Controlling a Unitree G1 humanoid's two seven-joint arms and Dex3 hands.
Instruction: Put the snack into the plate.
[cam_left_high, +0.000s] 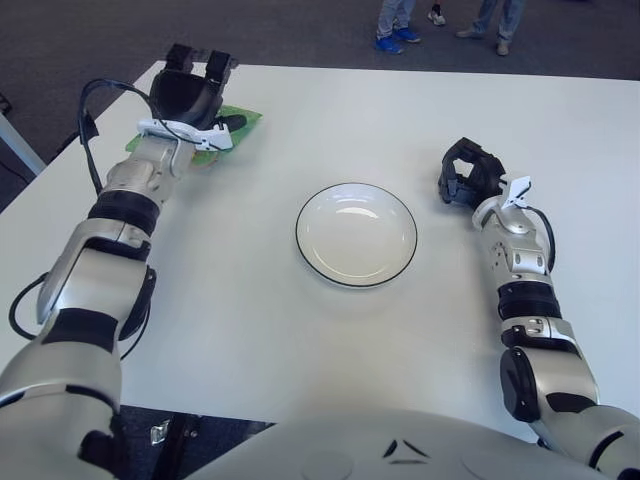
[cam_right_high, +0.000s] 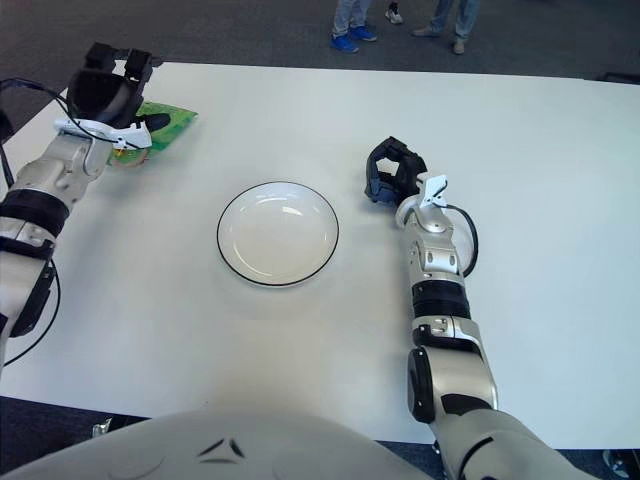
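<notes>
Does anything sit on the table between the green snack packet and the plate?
No. In both eye views the stretch from the snack packet to the plate is bare white table. The left hand is over the packet; the right hand shows beside the plate's right.

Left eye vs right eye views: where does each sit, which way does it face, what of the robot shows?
Left eye view: on the head, looking forward and down at the table; both arms show, left robot hand over the green snack bag, right robot hand right of the plate.
Right eye view: same head, slightly to the right, same aim; left arm is cropped at the edge.
Shared: plate, snack bag, both hands, people's feet beyond the table.
</notes>
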